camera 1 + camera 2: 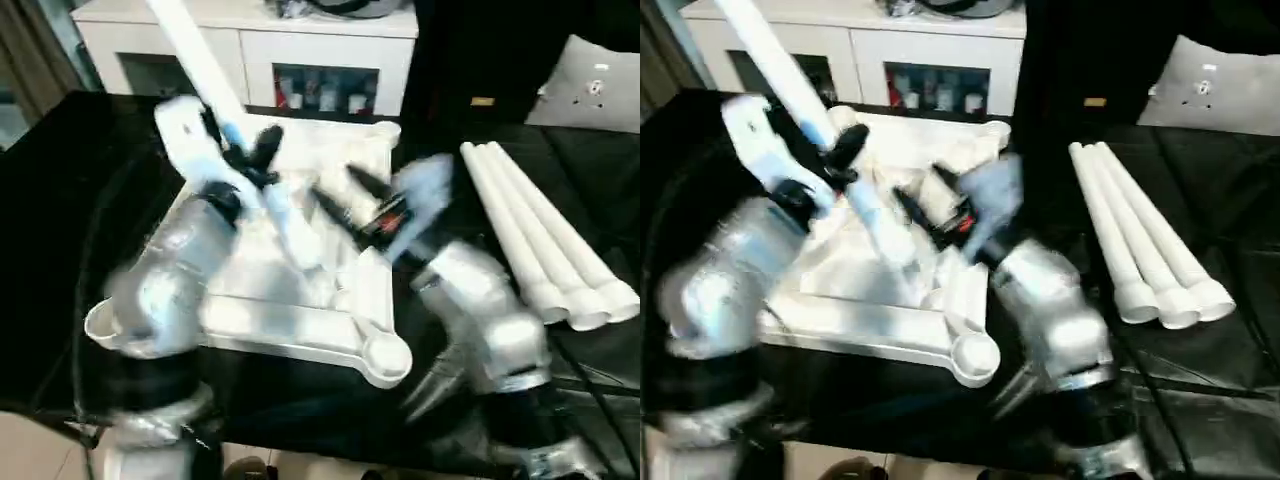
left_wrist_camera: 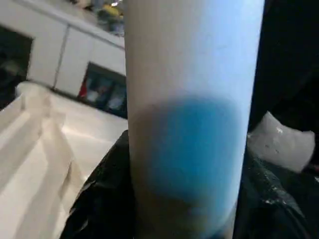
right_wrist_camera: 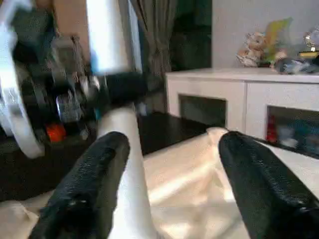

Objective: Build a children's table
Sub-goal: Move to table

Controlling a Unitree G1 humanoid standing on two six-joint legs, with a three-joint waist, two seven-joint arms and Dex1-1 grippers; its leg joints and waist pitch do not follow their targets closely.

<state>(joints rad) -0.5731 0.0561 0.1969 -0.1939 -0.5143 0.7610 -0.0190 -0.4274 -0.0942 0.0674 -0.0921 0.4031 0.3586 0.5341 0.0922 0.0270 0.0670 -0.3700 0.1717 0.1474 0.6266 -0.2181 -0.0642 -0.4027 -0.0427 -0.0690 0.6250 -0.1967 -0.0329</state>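
Observation:
The white table top (image 1: pixel 300 322) lies upside down on the black workbench, ribs and round corner sockets facing up. One white leg (image 1: pixel 205 70) leans steeply over it, its lower end down among the ribs near the middle. My left gripper (image 1: pixel 248 152) is shut on this leg partway up, and the leg (image 2: pixel 189 74) looms close in the left wrist view. My right gripper (image 3: pixel 177 189) stands open low beside the same leg (image 3: pixel 128 164), which runs along one black finger (image 3: pixel 89 184) without being clamped. Three more legs (image 1: pixel 540 240) lie side by side on the mat to the right.
A white cabinet (image 1: pixel 250 40) with glass-fronted compartments stands behind the bench. A pale panel (image 1: pixel 590 90) sits at the back right. The near socket corner (image 1: pixel 385 358) of the table top reaches toward the bench's front edge.

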